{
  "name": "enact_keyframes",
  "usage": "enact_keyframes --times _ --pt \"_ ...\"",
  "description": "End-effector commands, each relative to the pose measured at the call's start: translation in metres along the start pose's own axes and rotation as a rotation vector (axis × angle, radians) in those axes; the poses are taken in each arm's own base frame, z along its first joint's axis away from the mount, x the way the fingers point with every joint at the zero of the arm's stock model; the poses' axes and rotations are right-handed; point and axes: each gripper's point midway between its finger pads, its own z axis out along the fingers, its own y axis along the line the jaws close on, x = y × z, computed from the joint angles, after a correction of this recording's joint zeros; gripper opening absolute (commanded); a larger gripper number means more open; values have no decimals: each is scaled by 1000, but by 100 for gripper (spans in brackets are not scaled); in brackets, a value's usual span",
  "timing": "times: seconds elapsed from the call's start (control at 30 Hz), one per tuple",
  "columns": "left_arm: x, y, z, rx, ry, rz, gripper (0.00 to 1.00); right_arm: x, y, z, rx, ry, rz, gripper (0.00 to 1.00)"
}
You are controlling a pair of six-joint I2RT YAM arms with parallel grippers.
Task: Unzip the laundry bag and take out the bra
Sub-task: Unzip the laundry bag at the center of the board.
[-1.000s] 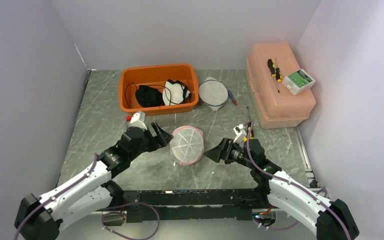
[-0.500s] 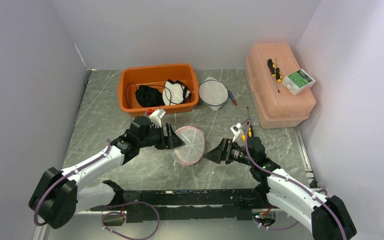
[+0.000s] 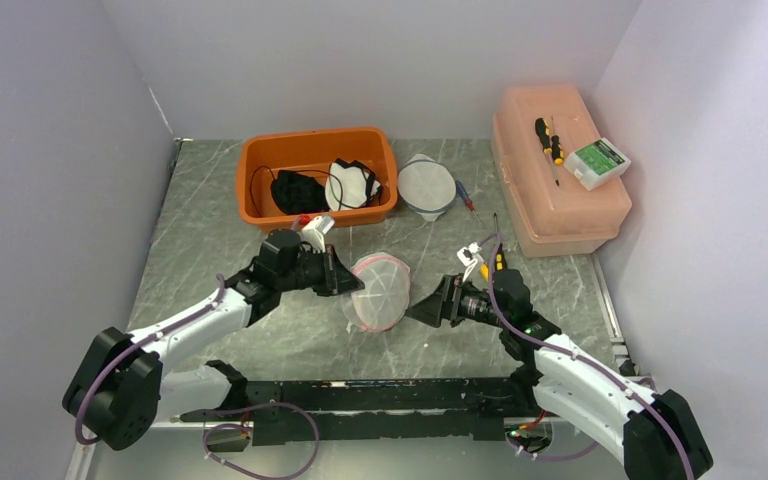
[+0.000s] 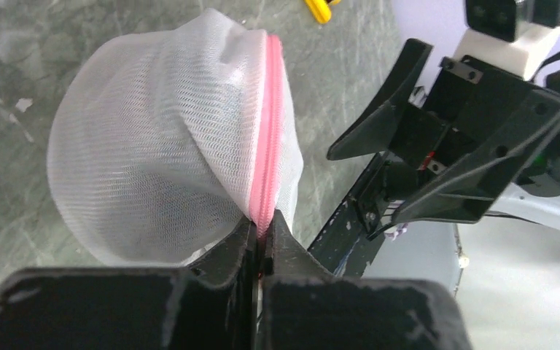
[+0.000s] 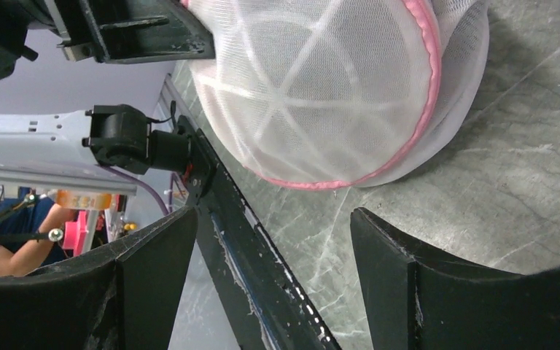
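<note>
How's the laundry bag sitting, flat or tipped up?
Flat: the laundry bag sits on its base, its pink zipper rim pinched by the left end effector.

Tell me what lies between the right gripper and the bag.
Only bare table: the right wrist view shows the open right gripper short of the bag.

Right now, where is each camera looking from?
Top external: above, behind the arms, looking down; both arms flank the round white mesh laundry bag with pink zipper.
Left wrist: on left arm, facing the bag; left gripper pinches its zipper.
Right wrist: on right arm, facing the bag; open right gripper shows.
All three share the bag.
</note>
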Motion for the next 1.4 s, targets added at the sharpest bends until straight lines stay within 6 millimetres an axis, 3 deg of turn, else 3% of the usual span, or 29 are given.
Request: enact_keyframes --times 0.0,0.1,0.27,0.57,0.77,1.0,1.07,1.27,1.37 --pt "-20 -29 -4 135 -104 -36 3 -24 6 3 12 -86 -1 81" --pt "-28 -37 -10 204 -219 -210 3 -27 1 5 29 -108 60 81" --pt "-31 -34 -18 218 -399 -419 3 -28 2 12 3 -115 140 81" --pt "-32 -55 -37 147 -730 -539 3 -33 1 16 -6 -151 270 80" --pt "-23 -36 -30 56 -777 -609 3 -17 -19 12 43 -171 352 80" --pt "3 -15 -10 -29 -724 -648 4 -11 -17 22 9 -130 385 78" --pt "8 -13 -9 -48 -703 -645 12 -11 -15 27 -1 -116 382 76" --pt "21 2 -23 -225 -625 -597 58 -14 -17 28 44 -105 297 75" --pt "28 10 -37 -310 -585 -567 74 -20 -16 20 89 -123 184 75"
